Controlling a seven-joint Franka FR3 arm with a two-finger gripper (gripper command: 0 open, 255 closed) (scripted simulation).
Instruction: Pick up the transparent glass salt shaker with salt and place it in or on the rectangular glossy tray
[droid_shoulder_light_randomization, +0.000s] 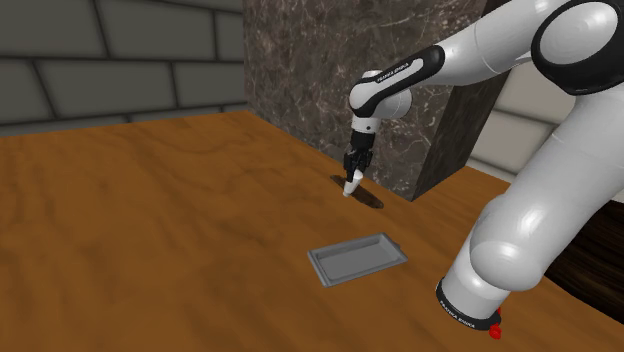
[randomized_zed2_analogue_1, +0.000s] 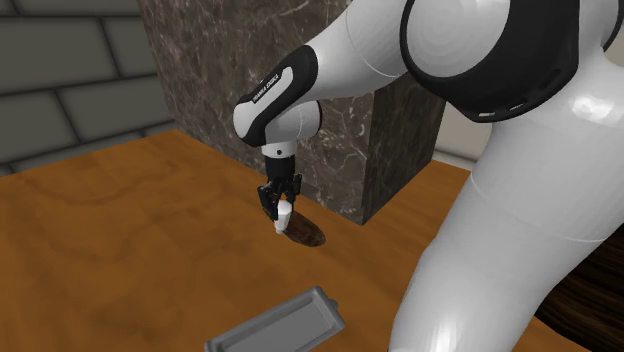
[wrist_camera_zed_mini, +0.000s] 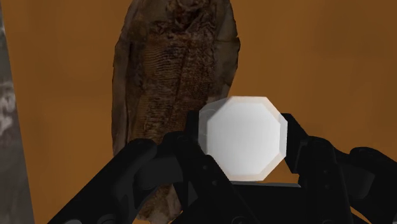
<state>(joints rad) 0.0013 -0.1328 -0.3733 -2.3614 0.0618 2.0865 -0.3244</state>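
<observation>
White shaker (droid_shoulder_light_randomization: 351, 185), brown object (droid_shoulder_light_randomization: 353, 174), grey tray (droid_shoulder_light_randomization: 356, 261), orange-brown wood-grain table (droid_shoulder_light_randomization: 150, 220)

White arm (droid_shoulder_light_randomization: 505, 225) reaching down, fingers (wrist_camera_zed_mini: 181, 167) clasping white shaker (wrist_camera_zed_mini: 245, 137)

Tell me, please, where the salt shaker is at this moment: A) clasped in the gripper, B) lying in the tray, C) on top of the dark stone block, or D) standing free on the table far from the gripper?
A: the wrist view shows the white salt shaker clasped between the black fingers of the gripper, well apart from the grey tray.
</observation>
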